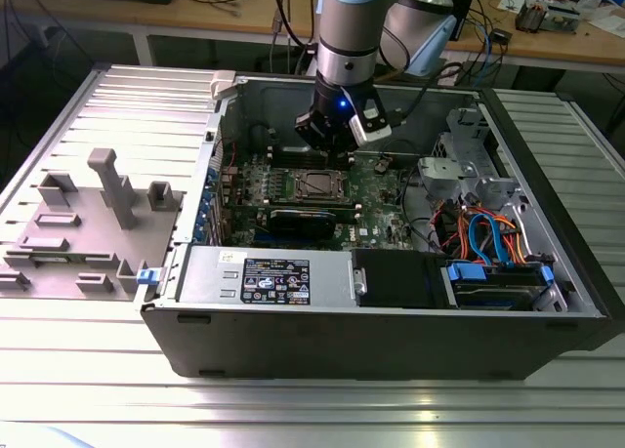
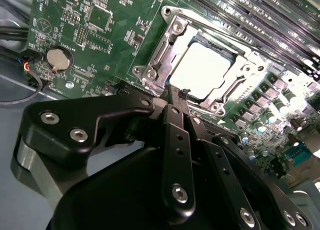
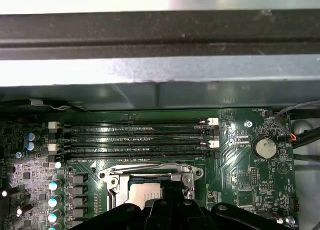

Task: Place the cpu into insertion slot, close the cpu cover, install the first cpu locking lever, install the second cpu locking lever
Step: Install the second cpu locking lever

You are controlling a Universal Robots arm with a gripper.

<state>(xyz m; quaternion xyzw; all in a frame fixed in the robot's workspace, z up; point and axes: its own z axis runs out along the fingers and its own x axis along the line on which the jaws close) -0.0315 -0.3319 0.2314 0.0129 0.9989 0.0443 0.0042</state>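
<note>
The cpu (image 2: 200,69), a silvery square chip, lies flat in the insertion slot on the green motherboard (image 2: 105,24). The cpu cover (image 2: 156,64), a thin metal frame, lies down around it, and the chip shows through its window. My gripper (image 2: 179,95) is shut with nothing visible between its black fingers, and its tip is at the frame's edge near one corner. The first wrist view shows the cpu (image 3: 145,196) and cpu cover (image 3: 150,176) just past the gripper (image 3: 172,192). In the exterior view the gripper (image 1: 330,147) hangs just above the cpu (image 1: 317,185). I cannot make out how the locking levers stand.
Several memory slots (image 3: 135,137) run beside the socket, with a coin battery (image 3: 264,148) further off. A black card (image 1: 311,219) sits in front of the socket. The power supply (image 1: 264,277), a drive cage with cables (image 1: 488,243) and the case walls (image 1: 229,126) hem it in. Grey fixtures (image 1: 88,224) stand outside the case.
</note>
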